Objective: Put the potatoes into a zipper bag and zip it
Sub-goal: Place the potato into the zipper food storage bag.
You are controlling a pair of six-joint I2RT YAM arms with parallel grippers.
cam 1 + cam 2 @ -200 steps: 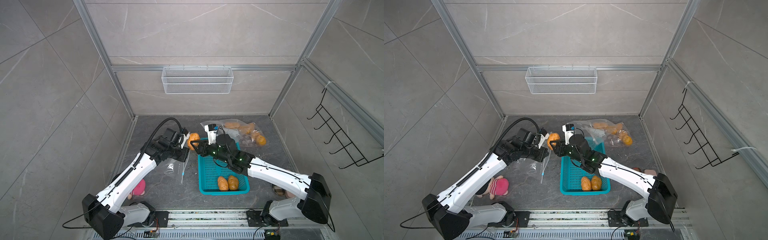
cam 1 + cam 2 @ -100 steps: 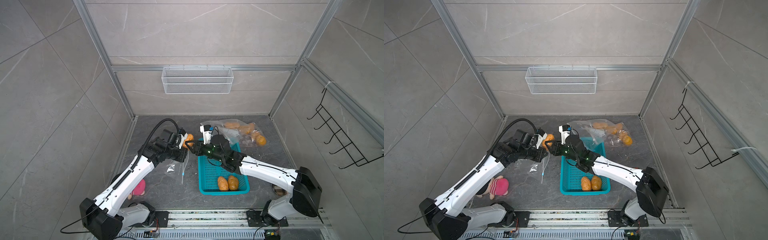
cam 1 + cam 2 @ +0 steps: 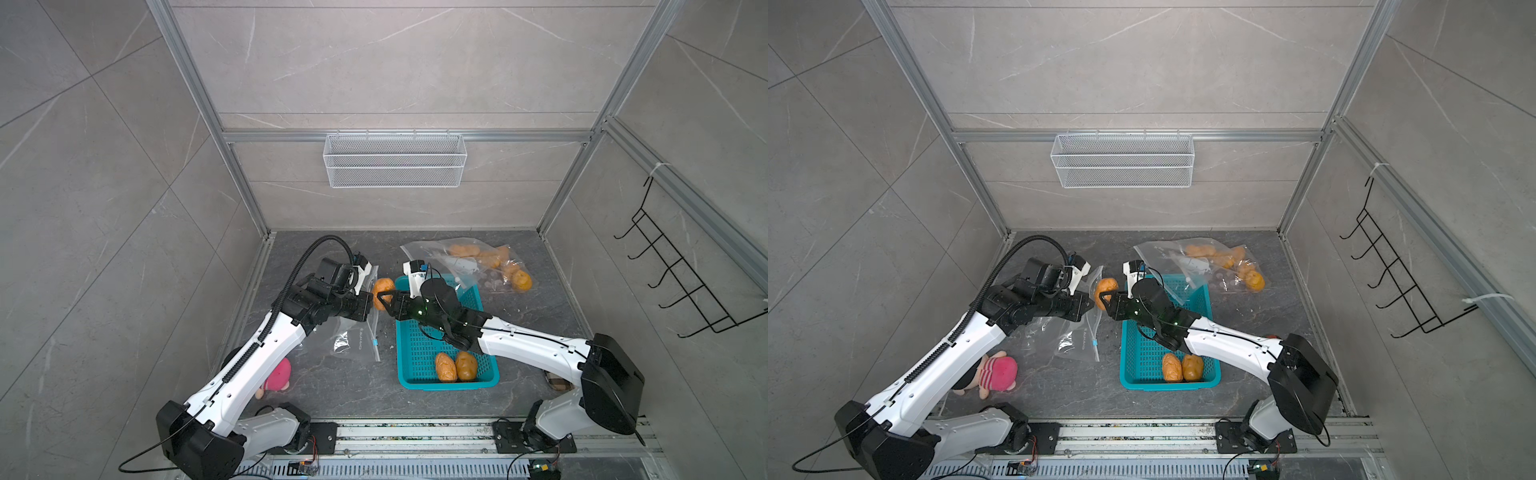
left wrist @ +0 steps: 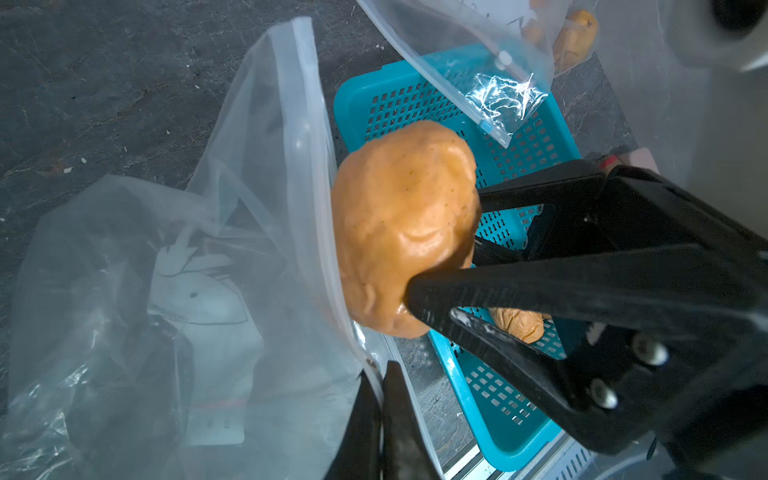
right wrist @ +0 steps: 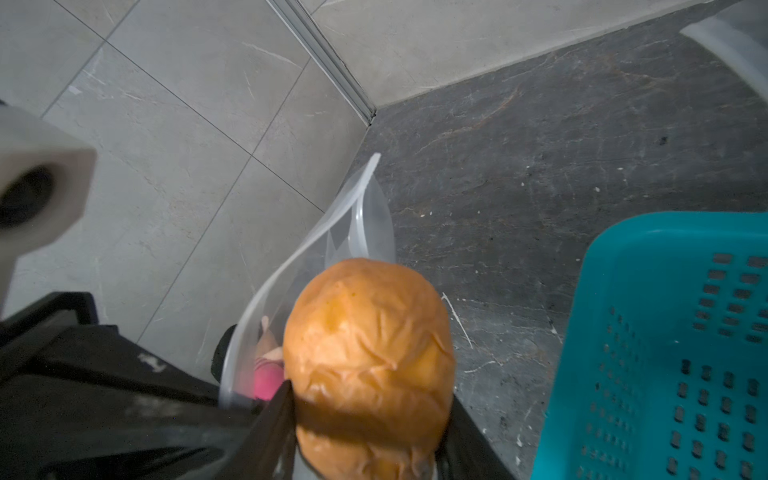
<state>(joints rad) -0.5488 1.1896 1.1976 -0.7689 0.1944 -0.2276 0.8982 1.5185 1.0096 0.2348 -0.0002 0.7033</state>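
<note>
Left wrist view catches the right gripper (image 4: 446, 243), jaws clenched on a wrinkled orange potato (image 4: 405, 224), at the mouth of the clear zipper bag (image 4: 266, 174), whose rim the left gripper (image 4: 380, 374) pinches with jaws shut. A second ago the potato hung slightly higher, so the drop into the bag looks close, though it is not yet inside. In a top view, two more potatoes (image 3: 455, 366) wait in the teal basket (image 3: 486, 376) and a second bag (image 3: 486, 262) lies filled behind it. The dark stone worktop (image 3: 332, 390) also carries a pink plush toy (image 3: 280, 374), within grey-tiled walls bearing a wire basket (image 3: 395, 160) and a hook rack (image 3: 681, 282).
</note>
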